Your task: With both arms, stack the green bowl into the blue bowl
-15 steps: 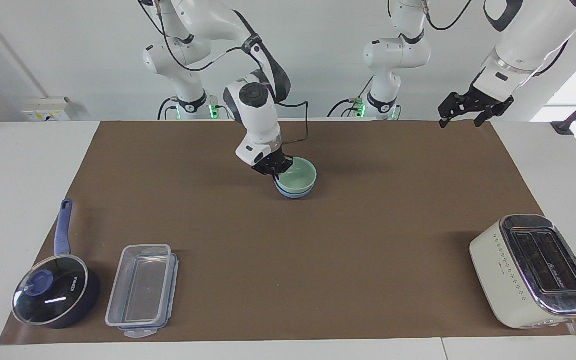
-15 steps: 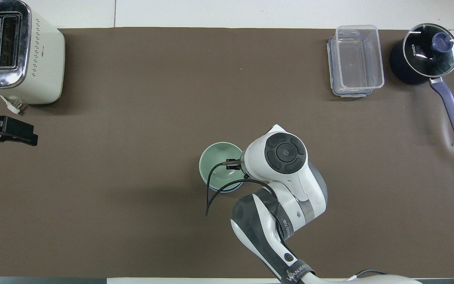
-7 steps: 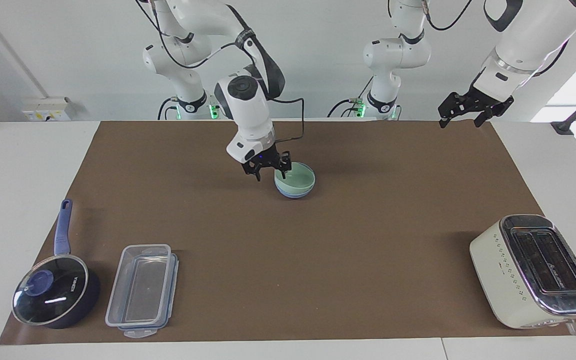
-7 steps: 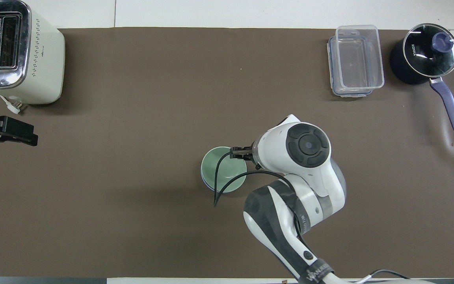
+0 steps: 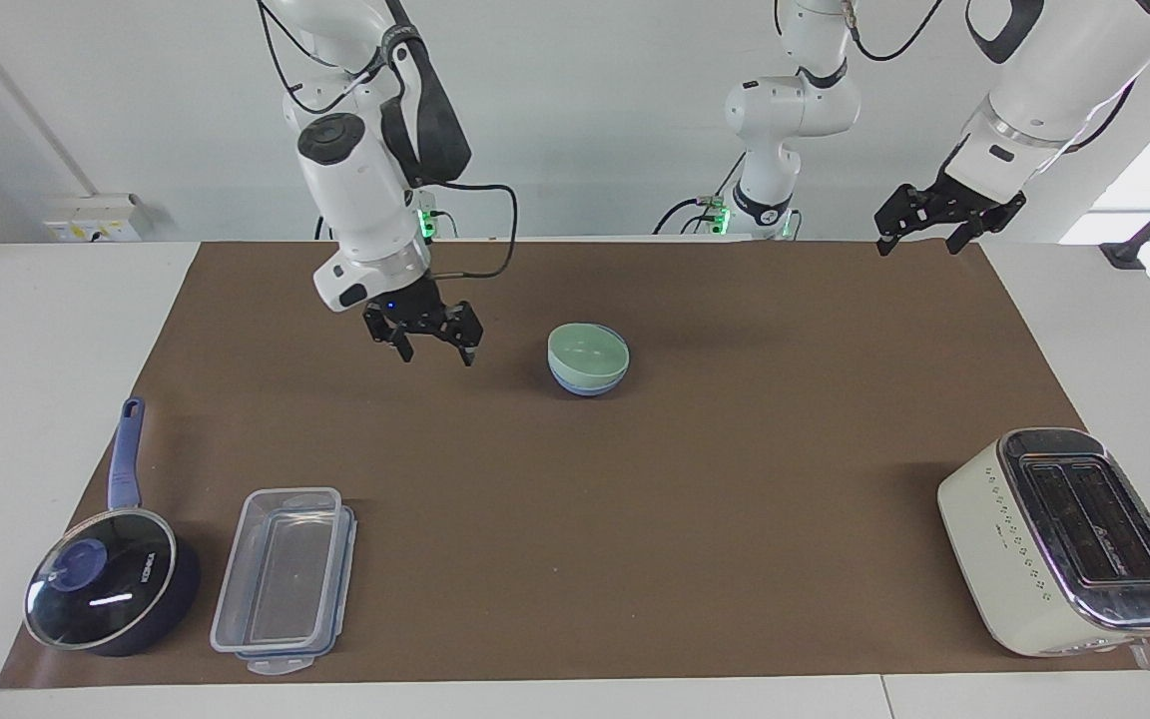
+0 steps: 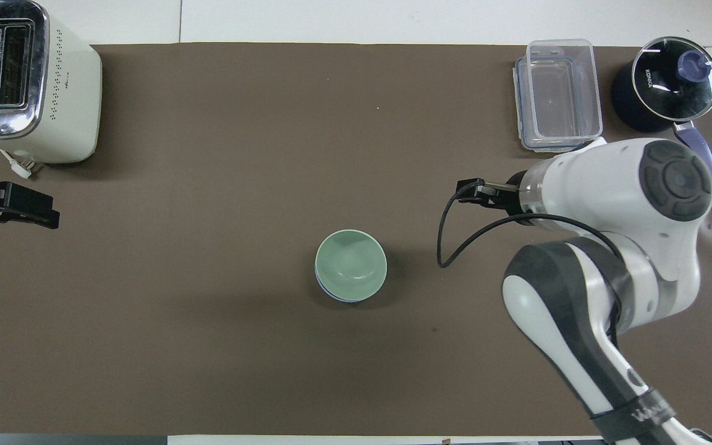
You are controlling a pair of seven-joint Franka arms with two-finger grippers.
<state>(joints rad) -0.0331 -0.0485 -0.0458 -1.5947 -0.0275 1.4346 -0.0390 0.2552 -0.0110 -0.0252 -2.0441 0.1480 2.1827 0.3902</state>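
Observation:
The pale green bowl [image 5: 588, 352] sits nested inside the light-blue bowl [image 5: 585, 384] on the brown mat, near the middle and toward the robots' side. In the overhead view the green bowl [image 6: 350, 262] covers the blue bowl [image 6: 333, 296] except for a thin rim. My right gripper [image 5: 423, 345] is open and empty, raised over bare mat beside the bowls toward the right arm's end. My left gripper [image 5: 924, 237] is open and empty, and the left arm waits raised over the mat's corner at its own end; it also shows in the overhead view [image 6: 10, 210].
A cream toaster [image 5: 1064, 539] stands far from the robots at the left arm's end. A clear lidded container [image 5: 281, 579] and a dark blue glass-lidded saucepan [image 5: 106, 589] lie far from the robots at the right arm's end. Two upright white arms [image 5: 780, 120] stand at the robots' edge.
My right gripper let go of the green bowl's rim, rose and swung away toward the right arm's end. The green bowl stays in the blue bowl. The left arm has not moved.

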